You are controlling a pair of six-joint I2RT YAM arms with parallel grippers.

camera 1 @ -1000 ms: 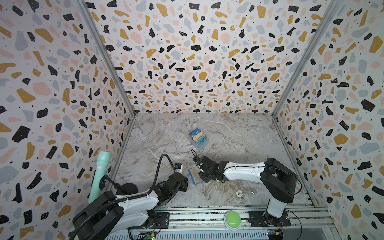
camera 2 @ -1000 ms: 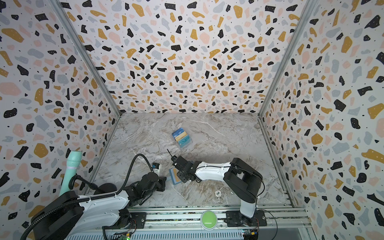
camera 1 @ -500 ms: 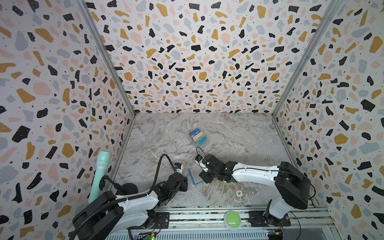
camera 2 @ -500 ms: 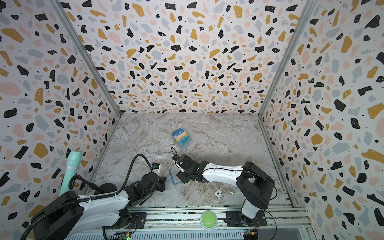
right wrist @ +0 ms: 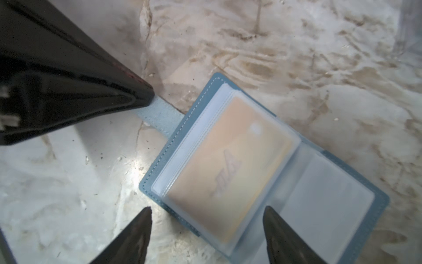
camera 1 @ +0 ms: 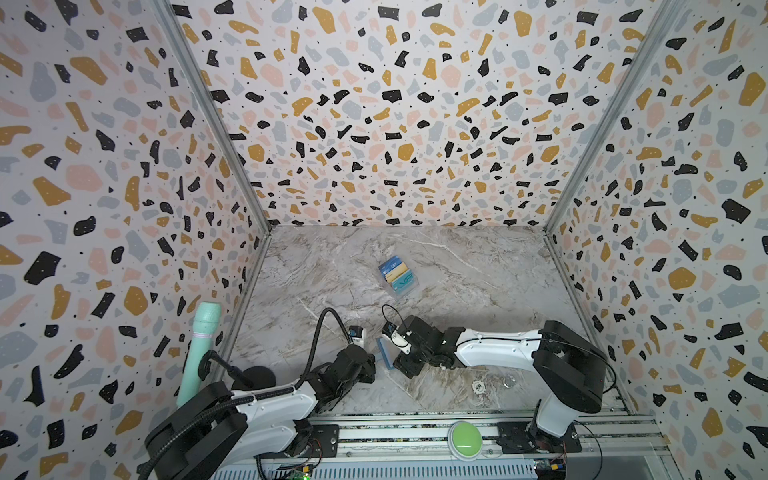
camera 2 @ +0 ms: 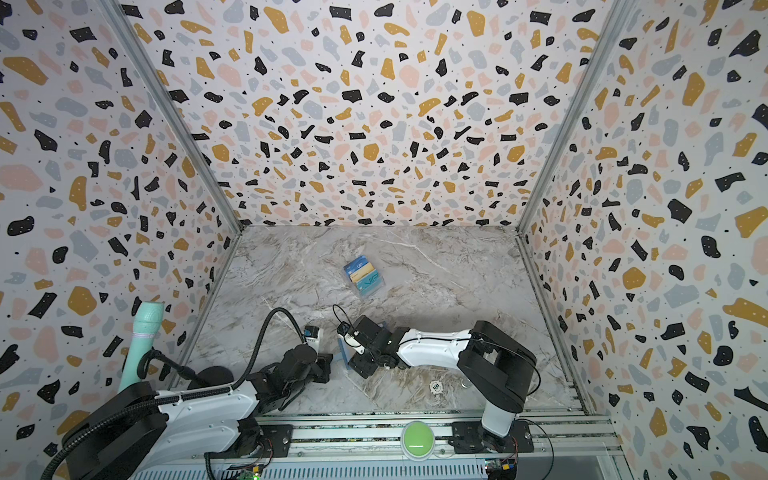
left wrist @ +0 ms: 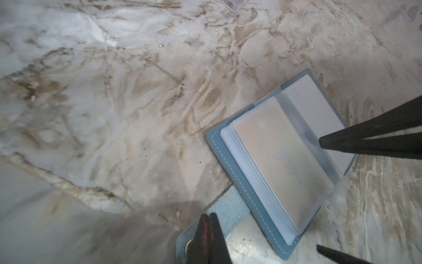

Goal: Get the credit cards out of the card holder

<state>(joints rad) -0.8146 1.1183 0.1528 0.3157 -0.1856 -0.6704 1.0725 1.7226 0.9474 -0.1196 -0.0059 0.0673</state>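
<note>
The marble-look tabletop point(camera 1: 478, 266) is carrying the open card holder point(left wrist: 274, 164), with a clear card stand point(camera 1: 398, 275) sitting well behind it and a small round disc point(camera 1: 478, 387) lying off to its right.

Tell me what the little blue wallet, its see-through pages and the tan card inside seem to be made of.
The card holder: probably faux or real leather, matte slate-blue, grainy with pale edge stitching.
The sleeve pages: soft clear plastic, slightly frosted and glossy, since the contents show through.
The yellow-tan card: likely stiff plastic, smooth; blurred behind its sleeve.
</note>
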